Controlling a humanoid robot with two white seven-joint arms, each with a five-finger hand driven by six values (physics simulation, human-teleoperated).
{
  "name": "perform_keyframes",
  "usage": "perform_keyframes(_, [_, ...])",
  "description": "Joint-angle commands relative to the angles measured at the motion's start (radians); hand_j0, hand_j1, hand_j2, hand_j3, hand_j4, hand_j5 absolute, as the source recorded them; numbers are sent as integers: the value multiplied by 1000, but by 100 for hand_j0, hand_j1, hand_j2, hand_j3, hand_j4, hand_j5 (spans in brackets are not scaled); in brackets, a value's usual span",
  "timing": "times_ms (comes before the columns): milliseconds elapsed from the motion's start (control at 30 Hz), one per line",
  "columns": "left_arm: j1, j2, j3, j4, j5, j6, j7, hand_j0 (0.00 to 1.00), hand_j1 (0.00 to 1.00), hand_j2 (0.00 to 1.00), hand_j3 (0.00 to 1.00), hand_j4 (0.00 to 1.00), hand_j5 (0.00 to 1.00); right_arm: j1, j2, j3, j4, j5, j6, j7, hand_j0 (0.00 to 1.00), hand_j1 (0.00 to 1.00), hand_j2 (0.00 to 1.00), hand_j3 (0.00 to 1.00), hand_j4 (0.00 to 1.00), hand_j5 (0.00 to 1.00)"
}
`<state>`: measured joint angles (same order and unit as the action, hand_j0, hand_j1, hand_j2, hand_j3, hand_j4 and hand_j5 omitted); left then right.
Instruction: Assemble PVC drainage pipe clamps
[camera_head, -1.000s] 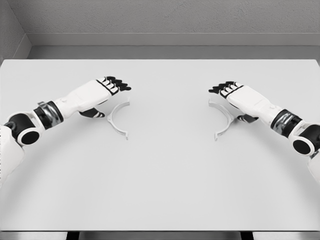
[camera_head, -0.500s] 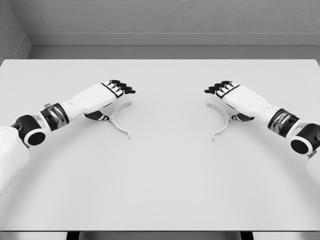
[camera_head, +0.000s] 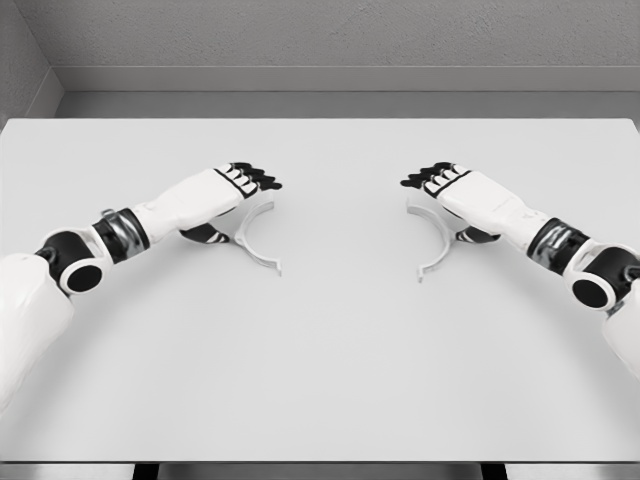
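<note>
Room: a grey, finely speckled wall (camera_head: 340, 30) is seen at the back, with a paler band along its base and a second wall meeting it at the far left corner. The render is mostly matte, apart from the arms.

Table (camera_head: 320, 350): a large, smooth, pale grey rectangular top is shown, filling most of the view, with a thin darker front edge at the bottom. Soft shadows are cast under the arms.

Arms: 2 glossy white, rounded arms are seen, each with a black and metallic banded wrist and a black round joint cap. The left arm enters from the lower left, the right arm from the right edge.

Left hand (camera_head: 225, 190): a white shell back with black segmented fingers (camera_head: 256, 177) is shown. The fingers are curled downward over the upper end of the left clamp half, with the black thumb tucked beneath at the palm. Contact looks likely, but a firm grasp cannot be told from this view.

Right hand (camera_head: 462, 190): mirrored pose; its black fingers (camera_head: 428, 177) are bent down over the upper end of the right clamp half, thumb beneath. Whether the part is actually gripped cannot be told.

Left clamp half (camera_head: 252, 245): a thin, pale grey, smooth half-ring with a small flat tab at its free lower end is seen lying on the table, open side facing right.

Right clamp half (camera_head: 440, 250): a matching thin half-ring with an end tab, open side facing left. The 2 halves are well apart, facing each other across the table's middle.
</note>
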<state>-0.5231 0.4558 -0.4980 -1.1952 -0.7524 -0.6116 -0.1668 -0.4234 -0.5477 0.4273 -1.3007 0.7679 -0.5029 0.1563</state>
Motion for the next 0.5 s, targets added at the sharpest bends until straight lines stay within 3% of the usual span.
perform_keyframes(0, [2, -3, -4, -1, 7, 1, -5, 100, 100, 100, 100, 100, 100, 0, 2, 4, -8, -6, 3, 5, 100, 100, 100, 100, 100, 100])
perform_keyframes(467, [2, -29, -13, -18, 4, 1, -5, 100, 100, 100, 100, 100, 100, -6, 35, 24, -31, -6, 4, 16, 100, 100, 100, 100, 100, 100])
